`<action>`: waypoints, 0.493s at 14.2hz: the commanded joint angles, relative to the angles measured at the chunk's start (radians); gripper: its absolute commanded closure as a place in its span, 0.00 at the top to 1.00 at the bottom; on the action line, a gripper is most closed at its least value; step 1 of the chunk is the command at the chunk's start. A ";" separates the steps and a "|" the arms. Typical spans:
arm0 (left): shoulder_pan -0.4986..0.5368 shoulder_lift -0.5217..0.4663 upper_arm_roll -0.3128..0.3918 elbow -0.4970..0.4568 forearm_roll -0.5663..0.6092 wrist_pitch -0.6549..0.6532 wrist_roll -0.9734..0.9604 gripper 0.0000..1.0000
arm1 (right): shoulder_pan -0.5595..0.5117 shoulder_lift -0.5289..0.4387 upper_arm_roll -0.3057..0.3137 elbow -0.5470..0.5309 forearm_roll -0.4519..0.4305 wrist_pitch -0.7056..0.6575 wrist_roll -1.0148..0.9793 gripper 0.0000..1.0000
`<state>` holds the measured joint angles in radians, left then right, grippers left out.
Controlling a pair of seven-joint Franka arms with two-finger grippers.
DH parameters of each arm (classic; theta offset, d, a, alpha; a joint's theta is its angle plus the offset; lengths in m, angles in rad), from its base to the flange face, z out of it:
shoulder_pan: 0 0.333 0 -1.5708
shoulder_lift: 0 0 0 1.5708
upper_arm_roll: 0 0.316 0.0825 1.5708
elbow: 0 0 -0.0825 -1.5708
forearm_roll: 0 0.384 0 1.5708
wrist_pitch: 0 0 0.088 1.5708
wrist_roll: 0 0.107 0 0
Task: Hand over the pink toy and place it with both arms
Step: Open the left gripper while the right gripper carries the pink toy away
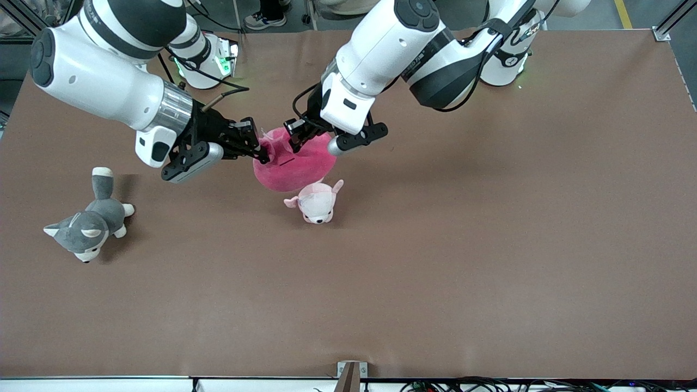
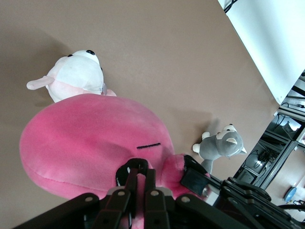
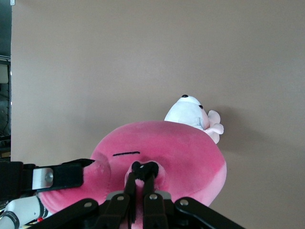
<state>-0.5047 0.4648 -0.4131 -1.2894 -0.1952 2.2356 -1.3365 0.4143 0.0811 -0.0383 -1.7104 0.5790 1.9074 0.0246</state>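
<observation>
The hot-pink toy [image 1: 288,169] is held between both grippers over the middle of the table. My left gripper [image 1: 295,142] is shut on a fold of plush at its top; the left wrist view shows the fingers [image 2: 141,174] pinched on the pink toy [image 2: 86,138]. My right gripper [image 1: 262,155] is shut on the toy's edge toward the right arm's end. The right wrist view shows it [image 3: 145,171] clamped on a small bump of the toy [image 3: 181,152]. The toy's underside is clear of the table.
A small pale pink-and-white plush [image 1: 316,202] lies just nearer the front camera than the pink toy, partly under its edge. A grey-and-white plush [image 1: 90,220] lies toward the right arm's end of the brown table [image 1: 490,245].
</observation>
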 commanded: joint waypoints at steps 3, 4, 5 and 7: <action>-0.011 0.014 0.004 0.030 -0.010 0.007 -0.006 0.85 | 0.017 0.000 -0.008 0.006 -0.015 -0.007 0.005 0.00; -0.011 0.014 0.004 0.028 -0.007 0.007 -0.001 1.00 | 0.017 0.000 -0.008 0.008 -0.015 -0.007 0.005 0.00; -0.011 0.012 0.005 0.028 -0.006 0.006 0.000 1.00 | 0.017 0.000 -0.006 0.009 -0.013 -0.007 0.005 0.00; -0.005 0.006 0.013 0.028 -0.003 0.001 0.000 1.00 | 0.011 -0.001 -0.009 0.012 -0.013 -0.013 0.003 0.00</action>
<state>-0.5047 0.4648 -0.4111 -1.2859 -0.1952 2.2367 -1.3364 0.4192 0.0827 -0.0383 -1.7102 0.5746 1.9065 0.0246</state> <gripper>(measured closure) 0.361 0.912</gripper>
